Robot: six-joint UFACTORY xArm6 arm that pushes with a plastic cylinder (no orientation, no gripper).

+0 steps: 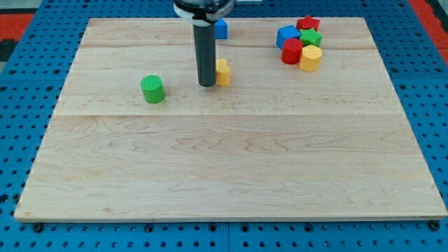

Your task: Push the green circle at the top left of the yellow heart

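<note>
The green circle (152, 89) lies on the wooden board (231, 168) in the upper left part of the view. The yellow heart (223, 71) lies to its right, partly hidden behind my rod. My tip (206, 85) rests on the board touching the heart's left side, well to the right of the green circle.
A blue block (221, 28) sits near the view's top, partly hidden behind the rod. At the top right is a cluster: a blue block (287, 35), a red block (308, 24), a green block (311, 38), a red cylinder (292, 51) and a yellow block (311, 59).
</note>
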